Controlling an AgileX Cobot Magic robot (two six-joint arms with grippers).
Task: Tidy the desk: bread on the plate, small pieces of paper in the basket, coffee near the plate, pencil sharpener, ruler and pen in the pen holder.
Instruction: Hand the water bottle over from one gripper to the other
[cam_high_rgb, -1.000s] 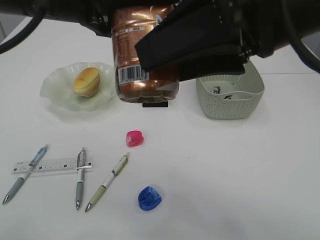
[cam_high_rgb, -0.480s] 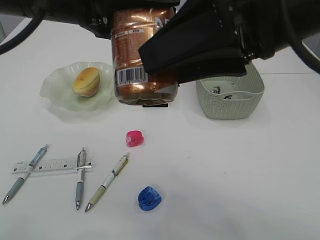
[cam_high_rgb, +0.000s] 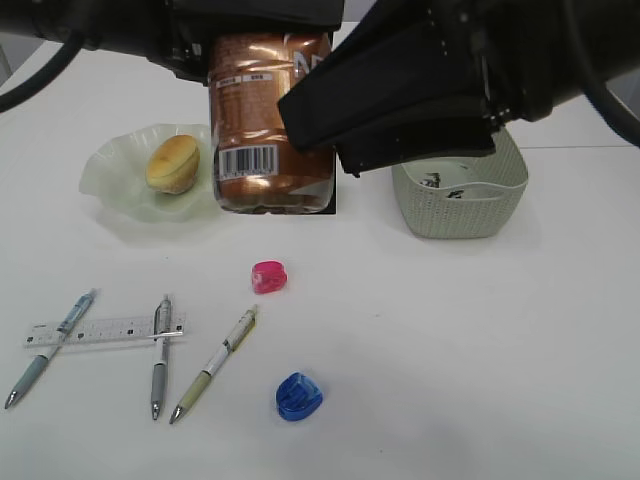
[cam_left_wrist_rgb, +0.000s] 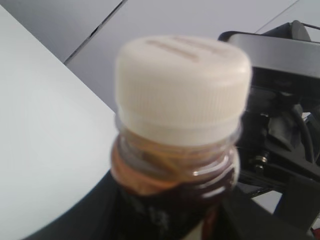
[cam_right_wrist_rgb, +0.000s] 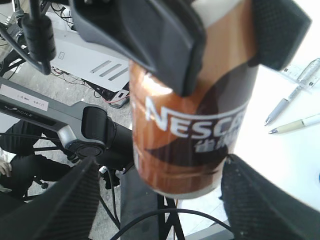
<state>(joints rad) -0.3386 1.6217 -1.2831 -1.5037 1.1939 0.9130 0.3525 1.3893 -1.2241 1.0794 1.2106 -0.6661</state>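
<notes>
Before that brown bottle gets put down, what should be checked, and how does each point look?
1. Hold on the coffee bottle: left tool clamps it; ok.
2. Right tool: open, clear of the bottle; ok.
3. Cap on: ok.
4. Spot beside the plate: bottle right next to it; ok.
5. Bread on the plate: ok.
6. Bottle base touching the table: cannot tell.

light: bright, even | shadows: faint | glare: on bottle (cam_high_rgb: 268, 130) | blur: left wrist cap (cam_left_wrist_rgb: 183, 85) soft
</notes>
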